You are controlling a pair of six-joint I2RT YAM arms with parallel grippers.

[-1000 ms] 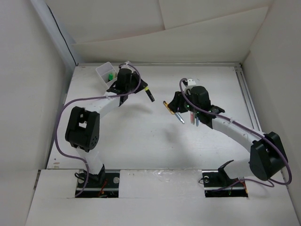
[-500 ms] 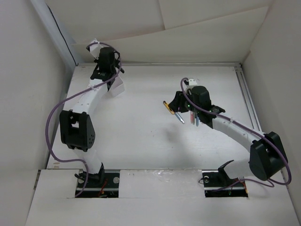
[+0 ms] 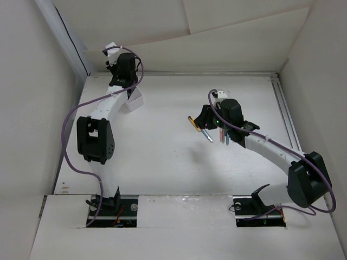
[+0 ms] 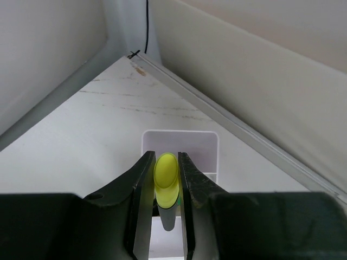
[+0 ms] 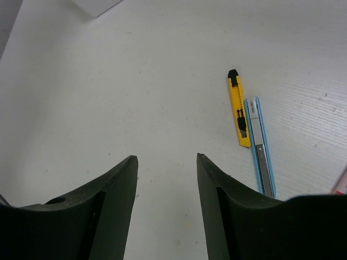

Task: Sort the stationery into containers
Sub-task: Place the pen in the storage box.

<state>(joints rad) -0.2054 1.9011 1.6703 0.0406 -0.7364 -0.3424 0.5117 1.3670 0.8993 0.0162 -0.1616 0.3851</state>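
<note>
Now the left gripper, clamped on a yellow-tipped marker aimed lengthwise at the white tray, hangs just above it.

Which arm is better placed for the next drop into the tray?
Left. The left gripper holds a yellow-capped pen above the white tray; the right gripper is open, empty, near the yellow cutter.
</note>
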